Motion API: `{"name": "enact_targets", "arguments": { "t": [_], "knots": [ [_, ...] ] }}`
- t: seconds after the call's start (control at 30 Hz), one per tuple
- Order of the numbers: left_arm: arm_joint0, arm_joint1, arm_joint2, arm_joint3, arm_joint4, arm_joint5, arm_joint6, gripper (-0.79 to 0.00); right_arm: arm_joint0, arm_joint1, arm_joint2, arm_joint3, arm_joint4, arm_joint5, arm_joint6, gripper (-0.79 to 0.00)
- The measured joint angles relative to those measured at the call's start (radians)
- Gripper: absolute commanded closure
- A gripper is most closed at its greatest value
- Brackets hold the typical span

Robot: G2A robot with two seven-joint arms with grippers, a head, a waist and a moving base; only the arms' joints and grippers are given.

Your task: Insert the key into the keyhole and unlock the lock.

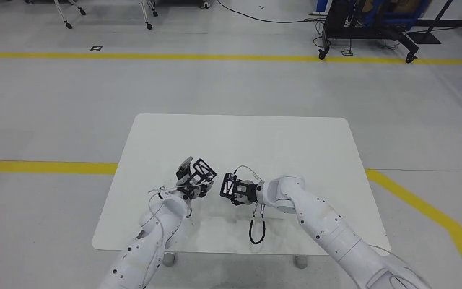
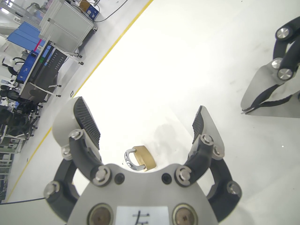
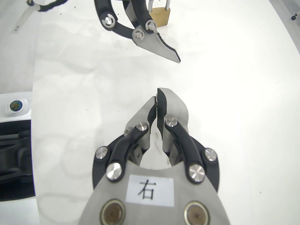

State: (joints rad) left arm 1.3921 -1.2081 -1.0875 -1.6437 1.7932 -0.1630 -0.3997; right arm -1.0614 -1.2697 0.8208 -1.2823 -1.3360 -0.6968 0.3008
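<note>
A brass padlock [image 2: 142, 156] with a silver shackle rests on the white table [image 1: 303, 144], directly under my left gripper [image 2: 145, 120]. That gripper hovers over it, open, with nothing between its ribbed pads. From the right wrist view the padlock [image 3: 160, 13] sits just behind one of the left gripper's fingers [image 3: 164, 46]. My right gripper [image 3: 156, 94] is a short way from the lock, pointing toward it, with its pads pressed together. Whether something thin is pinched between them cannot be made out. From above, the left gripper [image 1: 196, 175] and right gripper [image 1: 225, 186] face each other near the table's middle front.
A black cable loop [image 1: 256, 230] hangs off the right arm over the table's front part. The table's front edge [image 1: 238, 251] runs close behind both arms. Bare tabletop stretches toward the far side and right.
</note>
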Motion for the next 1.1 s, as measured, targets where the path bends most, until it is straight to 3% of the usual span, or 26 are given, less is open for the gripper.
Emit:
{"name": "enact_targets", "arguments": {
  "t": [0.23,0.73,0.87,1.1],
  "knots": [
    [-0.025,0.003,-0.009,0.064,0.009,-0.088,0.018,-0.785,-0.001,0.0,0.001,0.001,0.0,0.0,-0.001,0.0],
    [-0.084,-0.025,0.079,0.104,0.031,-0.058,0.006,-0.785,-0.092,0.033,0.108,-0.089,0.045,0.04,-0.101,0.0],
    [-0.087,-0.025,0.048,0.085,0.002,-0.036,0.019,-0.785,-0.108,0.04,0.129,-0.111,0.05,0.04,-0.107,0.0],
    [-0.046,-0.007,-0.1,-0.017,-0.064,-0.009,0.047,-0.785,-0.108,0.04,0.129,-0.111,0.05,0.039,-0.107,0.0]
  ]
}}
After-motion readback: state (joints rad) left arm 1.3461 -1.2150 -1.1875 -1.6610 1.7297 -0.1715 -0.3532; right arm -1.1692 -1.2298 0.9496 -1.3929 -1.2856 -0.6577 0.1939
